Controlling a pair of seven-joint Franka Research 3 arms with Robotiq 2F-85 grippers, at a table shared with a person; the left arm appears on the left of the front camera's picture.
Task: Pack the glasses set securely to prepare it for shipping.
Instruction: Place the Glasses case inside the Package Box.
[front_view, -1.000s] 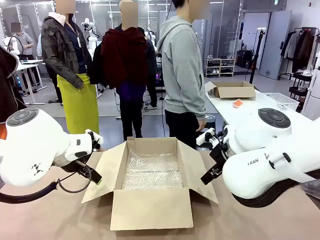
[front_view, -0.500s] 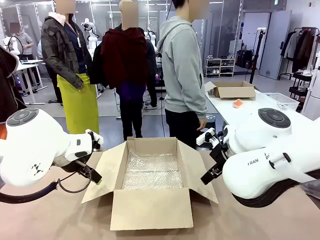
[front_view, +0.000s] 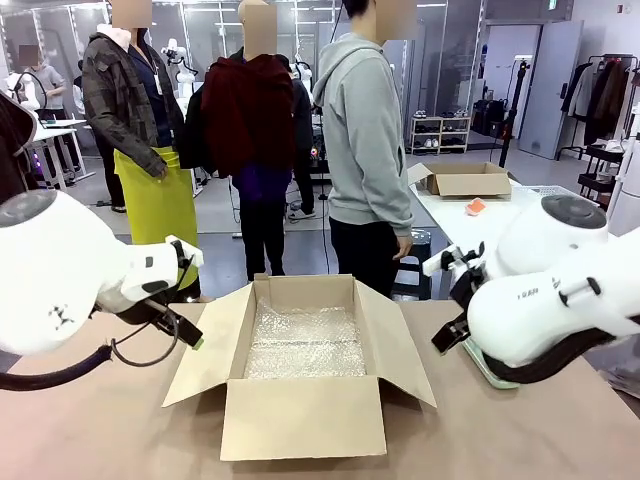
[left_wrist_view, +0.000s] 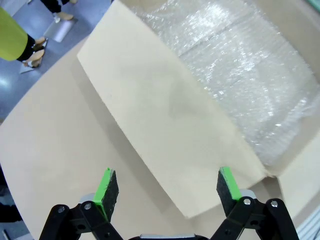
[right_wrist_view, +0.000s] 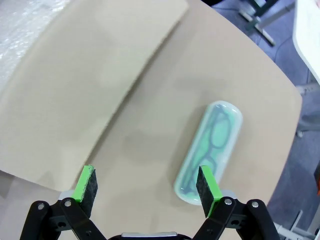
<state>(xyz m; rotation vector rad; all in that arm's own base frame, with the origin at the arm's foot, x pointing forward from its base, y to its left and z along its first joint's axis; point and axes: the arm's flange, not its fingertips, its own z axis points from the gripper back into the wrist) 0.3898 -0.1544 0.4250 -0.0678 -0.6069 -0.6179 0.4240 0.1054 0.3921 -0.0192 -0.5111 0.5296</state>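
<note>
Your right tool (right_wrist_view: 147, 187) is the one placed for this pick. It hangs with its jaws spread wide and nothing between them, above the mint green glasses case (right_wrist_view: 210, 150), which lies flat on the worktop (right_wrist_view: 240, 60) on the robot's right side of the cardboard box (front_view: 300, 415). In the right wrist view the case is not centred in the gap: its near end sits right at the pad on the picture's right side, and the rest of it runs up and away from there. Its long axis leans only a little from the direction the fingers point, so it lies roughly across the line between the two pads. I judge you need a sideways shift toward that pad and little or no wrist roll before you descend, so the pads close on the case's slim width. The left tool (left_wrist_view: 167, 187) is likewise released and empty, hovering over the box's left flap (left_wrist_view: 165, 110) on the far side of the box from the case, so it is the poorer choice. The worktop is plain, smooth and tan. The case lies apart from the box's right flap (right_wrist_view: 75, 75), with bare worktop between them, and near the worktop's rounded edge on its other side. The box stands open, with bubble wrap (front_view: 305, 345) lining its floor.
</note>
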